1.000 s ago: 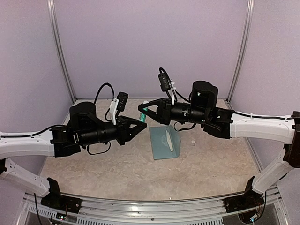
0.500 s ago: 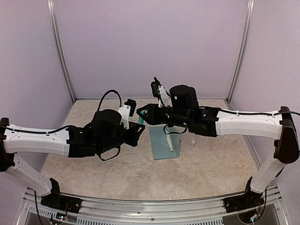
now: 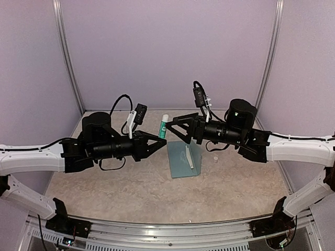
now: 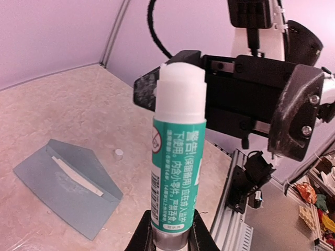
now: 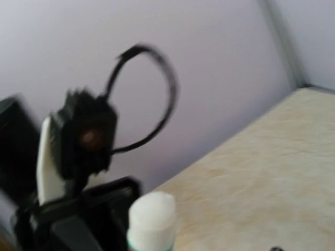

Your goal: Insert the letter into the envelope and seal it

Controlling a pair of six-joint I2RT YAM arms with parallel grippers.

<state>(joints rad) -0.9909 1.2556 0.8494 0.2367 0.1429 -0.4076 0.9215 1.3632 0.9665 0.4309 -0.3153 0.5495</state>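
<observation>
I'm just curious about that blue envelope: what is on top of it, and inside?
Nothing lies on top of the envelope. Its inside is mostly hidden by its own paper, but the white edge of the letter can be seen at the open mouth.

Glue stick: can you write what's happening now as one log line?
glue stick: upright, base in left hand | right hand: open, off the stick | envelope: lying flat, flap open

Overhead view from behind; both wrist views close on glue stick (image 4: 178, 157).
</observation>
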